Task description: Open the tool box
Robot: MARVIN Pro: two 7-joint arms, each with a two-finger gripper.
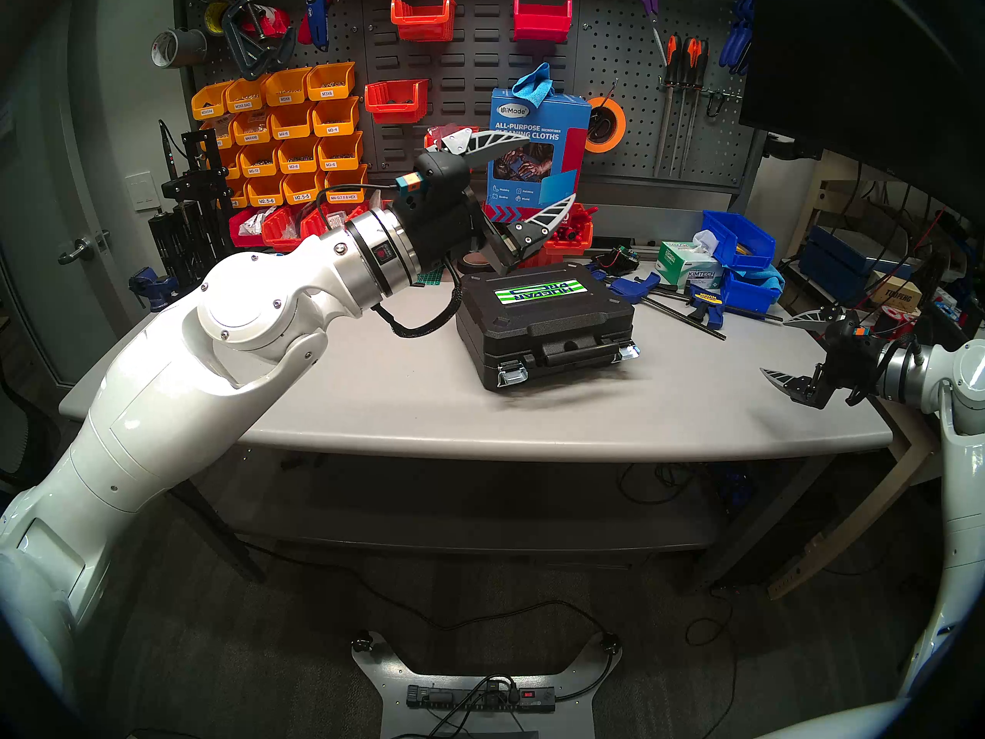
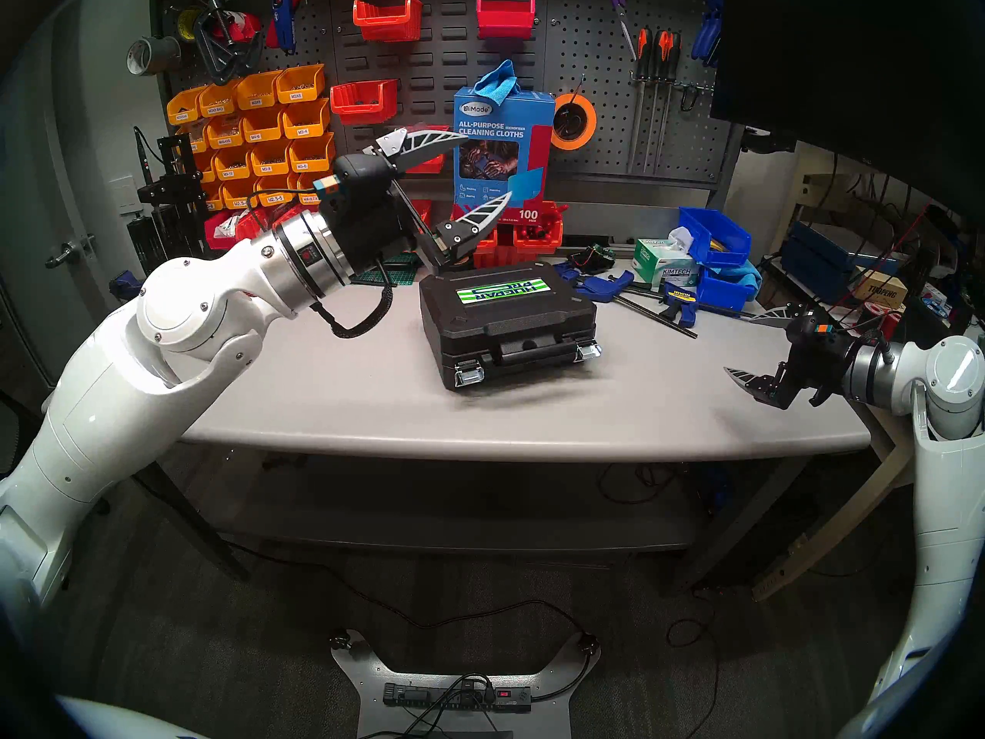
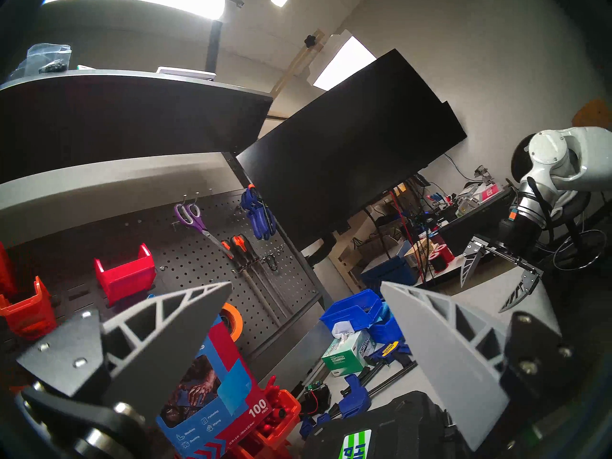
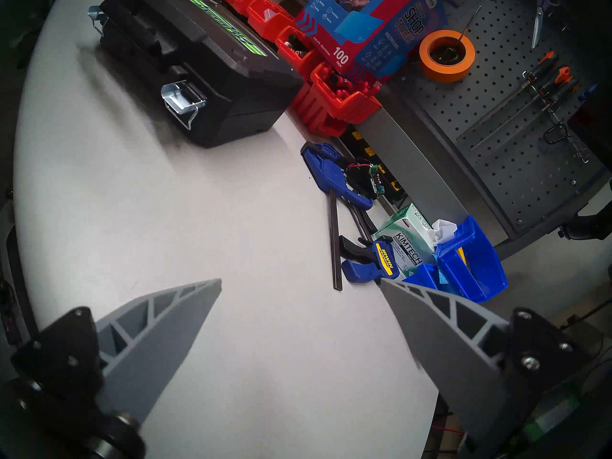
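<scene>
The tool box (image 1: 546, 327) is lying flat and closed near the middle of the grey counter (image 1: 373, 402), its handle (image 1: 578, 348) and two silver latches facing the near edge. The near-left latch (image 1: 511, 374) and the near-right latch (image 4: 183, 100) are standing out from the front wall in the right wrist view.

The left end effector (image 1: 551, 172) is hovering above the far-left corner of the tool box, angled upward, its fingers spread wide and holding nothing. The right end effector (image 1: 775, 346) is hanging over the counter's right edge, well apart from the tool box, also spread wide and empty.

Behind the tool box, a blue box of cleaning cloths (image 1: 538, 151) is standing upright on red bins (image 1: 570, 231) against the pegboard (image 1: 629, 135). To the right of the tool box, blue bar clamps (image 1: 687, 300) are lying on the counter, with a green-and-white tissue box (image 1: 685, 266) and stacked blue bins (image 1: 741, 258) behind them. A small circuit board with wires (image 4: 364, 180) is resting near the clamps. A roll of orange tape (image 1: 605, 124) is hanging on the pegboard. The counter surface in front of the latches is showing only bare grey.
</scene>
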